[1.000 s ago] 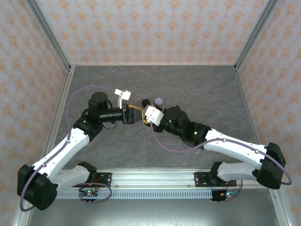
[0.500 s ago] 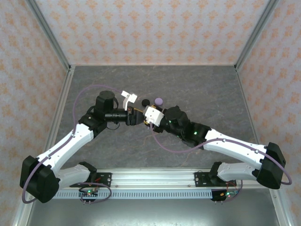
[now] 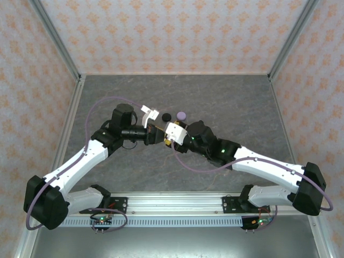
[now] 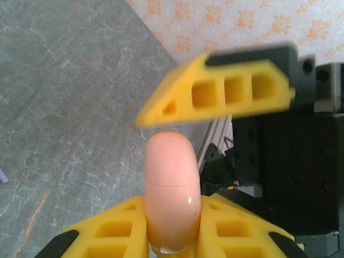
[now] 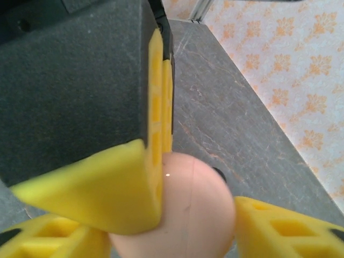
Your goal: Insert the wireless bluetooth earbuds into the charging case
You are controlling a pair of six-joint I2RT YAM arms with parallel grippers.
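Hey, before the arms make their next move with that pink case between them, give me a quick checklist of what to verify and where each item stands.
1. Grip of the left claw on the pink charging case: ok, the case sits pinched between both its fingers.
2. Hold of the right claw on the case: cannot tell; one finger sits right at the case's top, contact unclear.
3. Lid open for inserting: not ok, the seam is shut.
4. Whereabouts of the earbuds: cannot tell, too small to pick out.
5. The black disc and purple disc out of the way: ok, both lie on the table beyond the claws, untouched.
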